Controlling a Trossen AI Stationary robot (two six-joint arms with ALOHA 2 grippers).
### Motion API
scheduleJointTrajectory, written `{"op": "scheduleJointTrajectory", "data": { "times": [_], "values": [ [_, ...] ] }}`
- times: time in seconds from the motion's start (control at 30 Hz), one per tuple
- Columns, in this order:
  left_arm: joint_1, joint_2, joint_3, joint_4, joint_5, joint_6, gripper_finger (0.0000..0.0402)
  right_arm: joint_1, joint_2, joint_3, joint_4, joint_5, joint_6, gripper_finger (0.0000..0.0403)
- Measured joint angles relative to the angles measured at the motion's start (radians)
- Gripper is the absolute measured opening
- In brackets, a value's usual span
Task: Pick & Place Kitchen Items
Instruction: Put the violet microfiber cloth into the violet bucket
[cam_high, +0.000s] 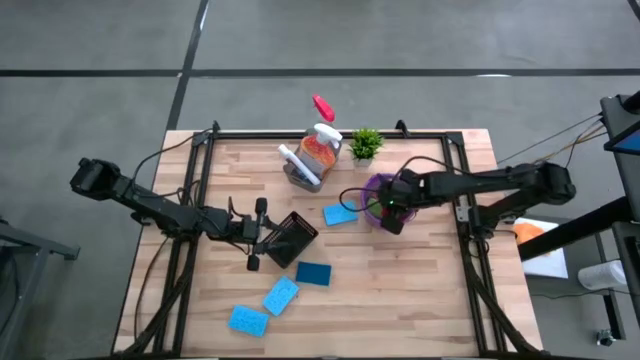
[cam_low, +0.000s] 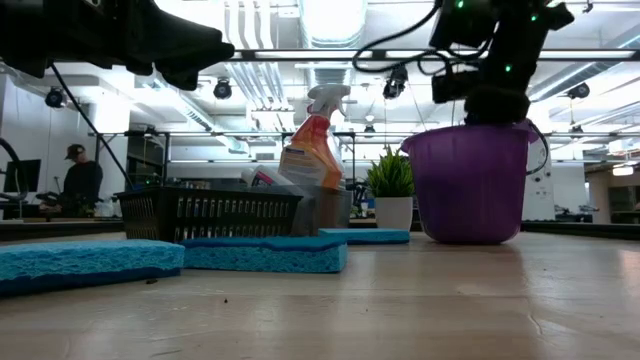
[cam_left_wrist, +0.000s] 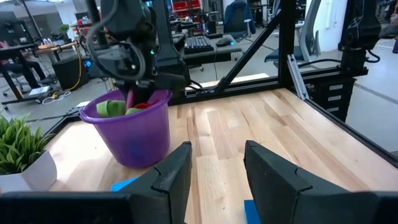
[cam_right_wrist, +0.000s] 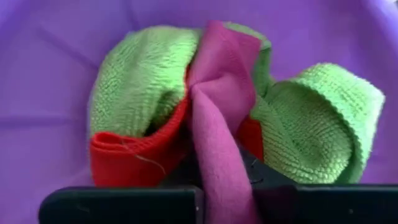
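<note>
While the right tool (cam_right_wrist: 227, 193) is pinching the magenta cloth (cam_right_wrist: 217, 118) inside the purple bucket (cam_high: 374, 186), right of centre on the worktop (cam_high: 420, 290), soft green cloths (cam_right_wrist: 311, 118) are yielding beside it; bunched folds are probably offering the surest hold. Left tool (cam_left_wrist: 214, 168) is hovering spread.

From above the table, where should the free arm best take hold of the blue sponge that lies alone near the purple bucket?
Grip the blue sponge across its short width, on the two long edges, coming straight down. It lies flat on the table, so only the edges offer purchase. Approach from the side away from the purple bucket, where the right end effector works; the open left end effector looks nearest.
</note>
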Motion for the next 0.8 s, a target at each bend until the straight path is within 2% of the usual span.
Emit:
{"op": "scheduleJointTrajectory", "data": {
  "times": [0.23, 0.33, 0.43, 0.67, 0.8],
  "values": [
    [0.000, 0.000, 0.000, 0.000, 0.000, 0.000, 0.0150, 0.000, 0.031, 0.015, 0.000, 0.004, -0.009, 0.0020],
    [0.000, 0.000, 0.000, -0.003, 0.000, -0.001, 0.0150, 0.000, 0.018, 0.027, 0.003, 0.011, -0.008, 0.0037],
    [0.000, 0.000, 0.000, -0.009, 0.000, -0.004, 0.0150, 0.001, -0.008, 0.042, 0.007, 0.035, -0.008, 0.0077],
    [0.000, 0.000, 0.000, -0.018, 0.000, -0.005, 0.0150, 0.001, -0.064, 0.059, 0.000, 0.050, -0.017, 0.0205],
    [0.000, 0.000, 0.000, -0.017, 0.000, -0.005, 0.0150, 0.006, -0.097, 0.060, -0.001, 0.053, -0.014, 0.0255]
  ]
}}
